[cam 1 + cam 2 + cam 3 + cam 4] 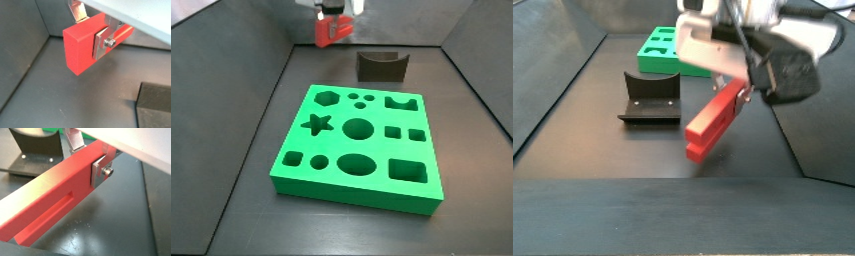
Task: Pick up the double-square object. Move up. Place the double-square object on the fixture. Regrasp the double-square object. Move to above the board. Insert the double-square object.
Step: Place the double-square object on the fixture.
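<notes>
Dark grey floor (251,150) under rig. Gripper (734,92) aloft, silver fingers (103,41) clamped on flat red plastic double-square object (714,122), beside dark L-shaped fixture (649,98). Bright green cut-out board (361,143) beyond fixture.

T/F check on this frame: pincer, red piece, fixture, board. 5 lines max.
1. The pincer is shut on the red piece. True.
2. The red piece rests on the fixture. False: it hangs in the air, clear of the floor in a side view, with the fixture apart from it.
3. The board lies flat on the floor with its cut-outs empty. True.
4. The pincer is right above the board. False: in a side view it is up past the board's far end, near the fixture.
5. A silver finger presses on the piece's flat face in both wrist views. True.
</notes>
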You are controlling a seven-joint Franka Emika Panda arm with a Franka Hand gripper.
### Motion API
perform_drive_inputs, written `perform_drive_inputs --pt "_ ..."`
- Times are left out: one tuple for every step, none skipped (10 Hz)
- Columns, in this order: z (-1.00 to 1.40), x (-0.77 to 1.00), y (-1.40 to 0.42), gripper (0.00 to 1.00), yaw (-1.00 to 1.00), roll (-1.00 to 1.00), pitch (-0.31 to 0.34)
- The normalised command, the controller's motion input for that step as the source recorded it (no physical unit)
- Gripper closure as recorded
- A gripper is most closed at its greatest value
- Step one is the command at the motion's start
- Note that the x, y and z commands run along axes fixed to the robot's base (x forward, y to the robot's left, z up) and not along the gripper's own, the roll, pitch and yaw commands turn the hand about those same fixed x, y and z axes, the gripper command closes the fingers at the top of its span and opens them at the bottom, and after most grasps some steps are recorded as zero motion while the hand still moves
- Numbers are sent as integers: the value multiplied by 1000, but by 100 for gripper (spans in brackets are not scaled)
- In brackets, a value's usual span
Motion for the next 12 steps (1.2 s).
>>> perform_drive_inputs --pt "1000 0 0 100 0 0 0" --pt "1000 0 2 100 -3 -1 9" --pt "1000 -12 0 100 -5 -4 26" --pt "1000 -16 0 100 -10 -2 29" --pt "1000 -18 0 100 -12 -1 33" --pt "872 -14 2 100 -14 1 38" --pt "704 -10 3 100 -16 1 47" --pt "481 -1 5 100 -18 0 60" --pt "370 2 6 100 -19 -1 70" --pt "110 681 -1000 100 1000 -171 -62" --pt "56 686 -1000 100 1000 -168 -58" --pt "58 721 -1000 100 1000 -178 -55"
